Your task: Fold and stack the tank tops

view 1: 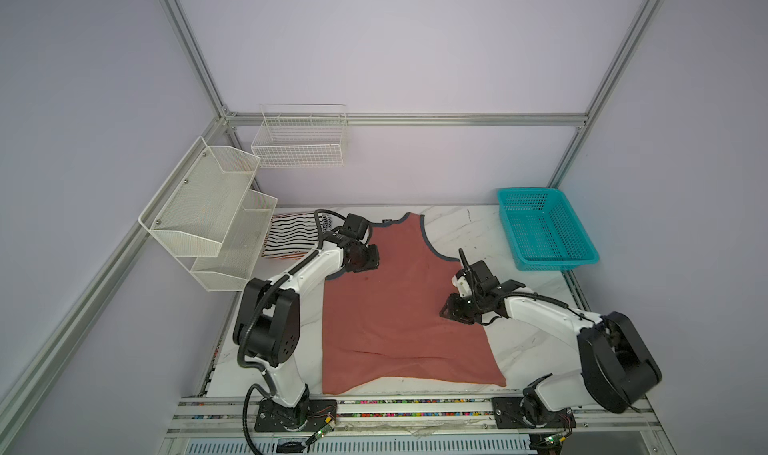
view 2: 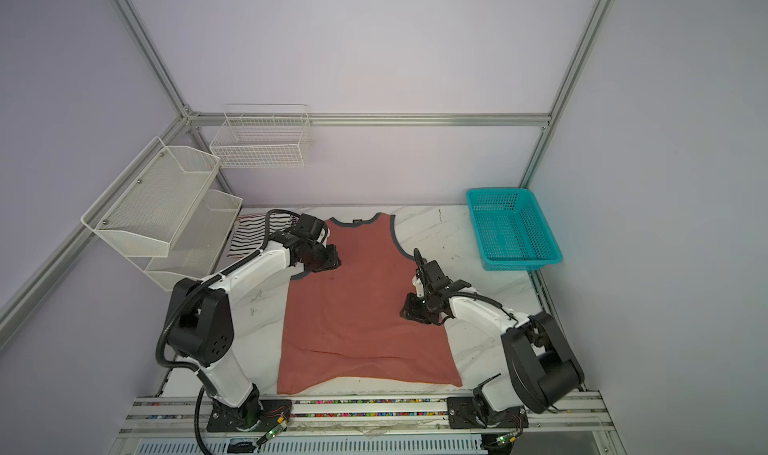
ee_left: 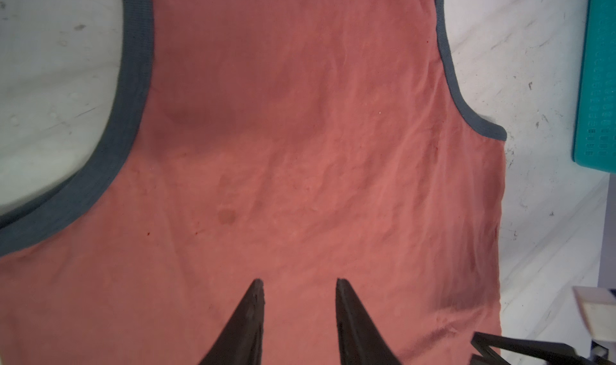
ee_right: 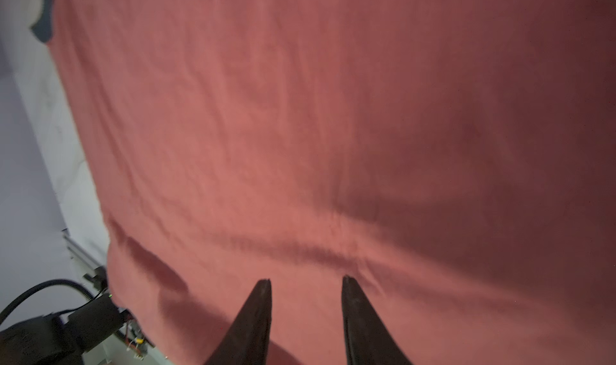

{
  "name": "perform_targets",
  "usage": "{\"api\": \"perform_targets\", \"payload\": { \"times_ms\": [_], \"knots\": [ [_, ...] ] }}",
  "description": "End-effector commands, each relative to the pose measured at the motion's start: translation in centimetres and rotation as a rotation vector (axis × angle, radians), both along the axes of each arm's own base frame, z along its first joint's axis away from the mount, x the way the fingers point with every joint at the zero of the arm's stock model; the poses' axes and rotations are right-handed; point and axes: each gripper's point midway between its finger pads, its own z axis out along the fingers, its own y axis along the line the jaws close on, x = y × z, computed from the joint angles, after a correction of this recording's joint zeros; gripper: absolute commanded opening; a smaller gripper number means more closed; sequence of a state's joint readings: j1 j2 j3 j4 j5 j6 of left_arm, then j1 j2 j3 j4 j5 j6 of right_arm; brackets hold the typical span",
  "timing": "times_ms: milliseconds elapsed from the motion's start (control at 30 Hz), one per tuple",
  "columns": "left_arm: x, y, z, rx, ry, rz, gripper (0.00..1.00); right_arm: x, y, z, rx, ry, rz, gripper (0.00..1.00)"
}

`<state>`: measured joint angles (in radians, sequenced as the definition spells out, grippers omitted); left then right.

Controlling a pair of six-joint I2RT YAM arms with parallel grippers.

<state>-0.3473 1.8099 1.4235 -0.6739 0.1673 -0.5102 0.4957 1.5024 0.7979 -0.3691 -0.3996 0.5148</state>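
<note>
Salmon tank top [view 1: 395,315] flat on worktop [view 1: 469,232], left hand [ee_left: 299,281] at its 10 o'clock armhole, right hand [ee_right: 306,280] at its 3 o'clock edge, both released, empty.

Can't see most of striped top [view 1: 291,236] behind shelf [view 1: 232,245] and left arm [view 1: 307,266]. Crops red top [ee_left: 300,146] at wrist-view edges.

The spread tank top [view 1: 395,307] lies flat on the middle of the bench [view 1: 478,232], hem at the near edge, neck toward the far edge. The folded tank top [view 1: 291,236] sits at the far left, beside the mesh shelf [view 1: 208,211] on the left wall; the basket [view 1: 559,263] stands at the far right. The left claw [view 1: 368,259] is over the spread tank top's far left part, the right claw [view 1: 451,311] over its right edge, nearer.
</note>
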Motion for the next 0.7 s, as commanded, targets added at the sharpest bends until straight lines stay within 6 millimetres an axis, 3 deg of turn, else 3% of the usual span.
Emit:
{"api": "perform_targets", "payload": {
  "times_ms": [0, 200, 433, 667],
  "knots": [
    [3.7, -1.4, 2.9, -0.088, -0.077, -0.082, 0.35, 2.7, 0.3, -0.2, -0.04, -0.073, -0.013, 0.39],
    [5.4, -1.3, -0.7, -0.072, -0.018, -0.089, 0.34, 3.0, -0.1, -2.8, -0.102, -0.019, -0.002, 0.39],
    [4.0, 0.8, -6.4, -0.027, 0.096, -0.038, 0.32, 3.0, -2.3, -6.0, -0.237, 0.056, -0.048, 0.41],
    [1.8, 3.1, -10.2, -0.022, 0.171, 0.028, 0.32, 4.6, -4.8, -6.6, -0.296, 0.071, -0.089, 0.42]
  ]
}}
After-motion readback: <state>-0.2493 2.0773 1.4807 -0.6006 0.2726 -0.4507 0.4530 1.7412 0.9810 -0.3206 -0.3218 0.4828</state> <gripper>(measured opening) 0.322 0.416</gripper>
